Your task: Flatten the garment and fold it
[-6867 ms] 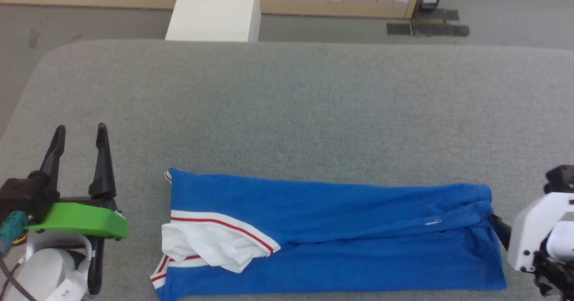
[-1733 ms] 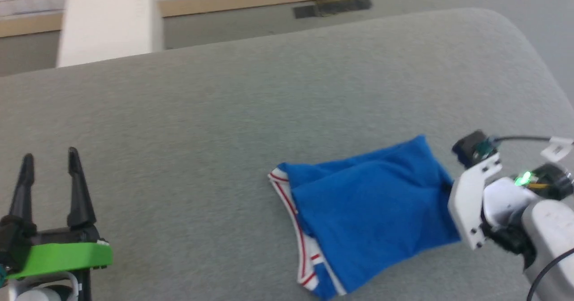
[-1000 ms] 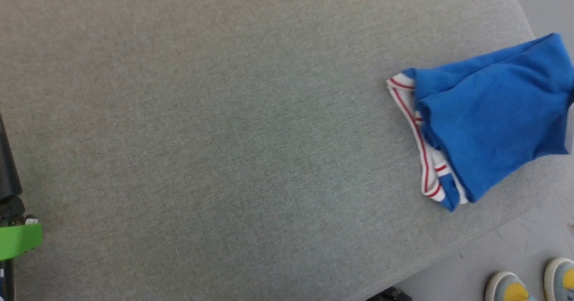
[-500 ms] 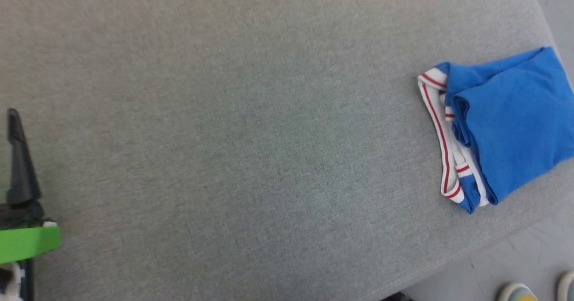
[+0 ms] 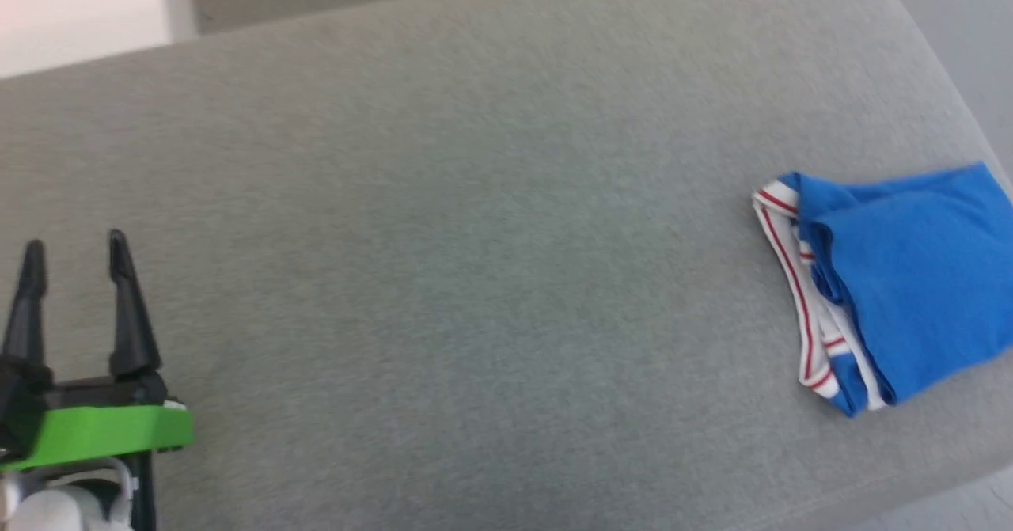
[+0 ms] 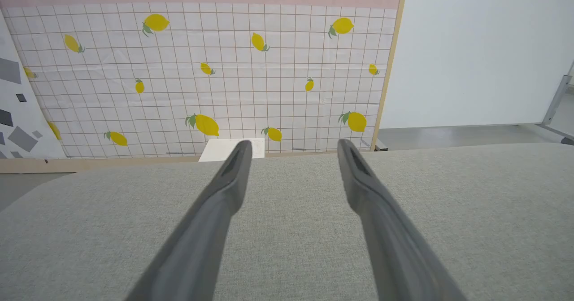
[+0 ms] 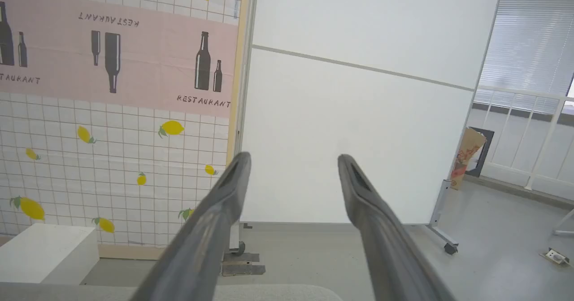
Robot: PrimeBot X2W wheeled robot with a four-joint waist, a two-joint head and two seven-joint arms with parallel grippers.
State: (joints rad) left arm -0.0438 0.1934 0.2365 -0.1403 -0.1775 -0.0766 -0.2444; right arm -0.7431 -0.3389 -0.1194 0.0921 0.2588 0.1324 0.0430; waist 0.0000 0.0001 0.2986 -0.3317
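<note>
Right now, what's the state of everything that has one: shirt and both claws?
garment: folded into a compact bundle, lying on the grey table near its right edge, striped trim showing on its left side, nothing gripping it.
left claw: open, empty, low over the table.
right claw: open, empty, raised and pointing at the far wall.

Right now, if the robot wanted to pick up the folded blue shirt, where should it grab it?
Probably the striped trim edge of the garment, coming in low from the head view's left. There the layers end in a stack and stick out past the blue fold, so fingers could pinch them all together. The blue top lies flat, with little to grab.
</note>
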